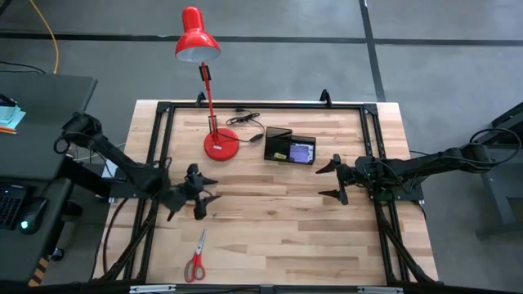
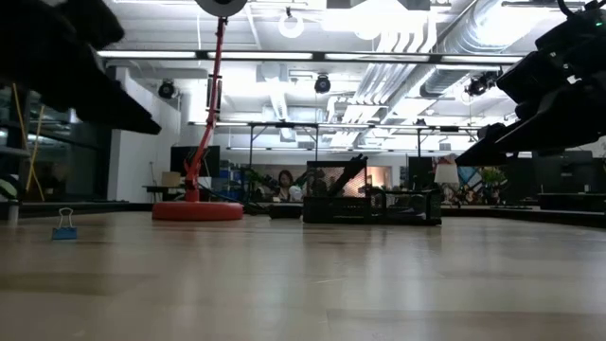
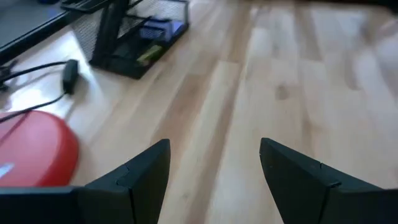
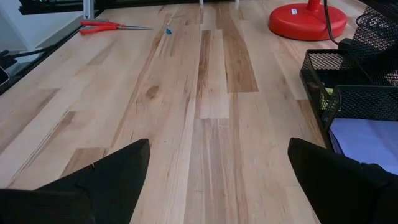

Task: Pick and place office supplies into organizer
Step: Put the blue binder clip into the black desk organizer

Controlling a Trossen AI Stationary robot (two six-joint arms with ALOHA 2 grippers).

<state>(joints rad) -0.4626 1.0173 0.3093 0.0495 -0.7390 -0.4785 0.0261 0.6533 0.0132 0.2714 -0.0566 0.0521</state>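
The black mesh organizer (image 1: 290,147) stands at the far middle of the table, also in the left wrist view (image 3: 134,37) and the right wrist view (image 4: 354,93). A purple notepad (image 4: 367,140) and a small yellow piece (image 3: 149,55) lie in its compartments. Red-handled scissors (image 1: 196,260) lie flat near the table's front left. A small blue clip (image 2: 64,224) sits on the wood close to my left gripper (image 1: 208,192), which is open over bare table left of centre. My right gripper (image 1: 324,181) is open to the right of centre, just in front of the organizer.
A red desk lamp stands on its round base (image 1: 221,144) left of the organizer, with a black cord and switch (image 3: 69,73) beside it. A black frame (image 1: 163,110) runs along the table's edges. Bare wood (image 1: 270,220) lies between the two grippers.
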